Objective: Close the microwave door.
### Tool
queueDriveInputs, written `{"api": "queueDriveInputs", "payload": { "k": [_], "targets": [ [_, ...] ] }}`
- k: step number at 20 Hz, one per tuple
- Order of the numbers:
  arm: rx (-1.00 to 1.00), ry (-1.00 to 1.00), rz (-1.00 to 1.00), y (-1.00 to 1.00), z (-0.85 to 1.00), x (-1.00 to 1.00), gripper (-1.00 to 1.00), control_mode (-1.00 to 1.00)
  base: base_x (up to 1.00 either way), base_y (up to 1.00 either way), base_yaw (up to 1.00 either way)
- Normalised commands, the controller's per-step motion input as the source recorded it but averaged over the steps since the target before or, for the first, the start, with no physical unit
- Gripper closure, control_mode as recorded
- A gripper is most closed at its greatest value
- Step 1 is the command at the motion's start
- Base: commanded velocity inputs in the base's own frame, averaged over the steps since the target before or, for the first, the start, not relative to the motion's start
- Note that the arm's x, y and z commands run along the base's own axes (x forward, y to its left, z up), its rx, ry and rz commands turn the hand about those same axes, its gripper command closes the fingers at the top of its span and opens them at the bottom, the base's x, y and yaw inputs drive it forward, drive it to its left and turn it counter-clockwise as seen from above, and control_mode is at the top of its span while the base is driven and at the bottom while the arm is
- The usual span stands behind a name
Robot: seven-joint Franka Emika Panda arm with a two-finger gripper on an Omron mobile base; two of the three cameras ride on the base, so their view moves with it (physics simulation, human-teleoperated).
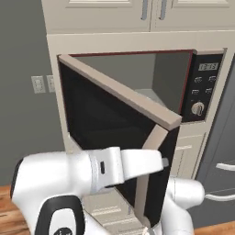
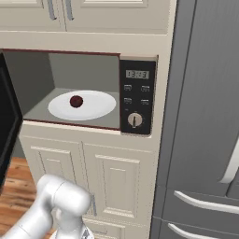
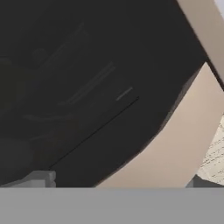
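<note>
The microwave (image 2: 79, 88) sat built into beige cabinets (image 2: 107, 177), its grey cavity open to the room. The door (image 1: 105, 119) stood swung out on its left-side hinge, roughly halfway open, its black glass front facing away from the cavity toward the left base view and its beige top edge running as a slanted band from the upper left corner of the opening down toward the right. In the right base view the door (image 2: 7, 126) showed as a black slab at the left edge of the frame.

Inside, a white plate (image 2: 91, 108) lay on the cavity floor with a small dark red item (image 2: 76, 101) resting on it, left of the plate's centre. The control panel (image 2: 137, 95) ran down the right side of the opening, display at the top and knob near the bottom.

The arm (image 1: 92, 172) reached across in front of the door's lower part, its white forearm lying over the glass in the left base view. In the hand view the door's black glass (image 3: 78, 87) and beige frame were very close. Whether the fingers were apart or together could not be told.

A grey fridge (image 2: 205, 116) stood to the right of the cabinets.
</note>
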Motion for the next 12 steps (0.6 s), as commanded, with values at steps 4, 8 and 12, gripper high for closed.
{"api": "queueDriveInputs", "payload": {
  "k": [4,8,12],
  "targets": [
    [0.01,0.27,-0.12,-0.58,-0.08,0.59,-1.00,-1.00,0.00,0.00,0.00],
    [0.01,0.28,-0.12,-0.58,-0.11,0.63,-1.00,-1.00,0.00,0.00,0.00],
    [0.01,0.27,-0.12,-0.58,-0.11,0.71,-1.00,-1.00,0.00,0.00,0.00]
  ]
}}
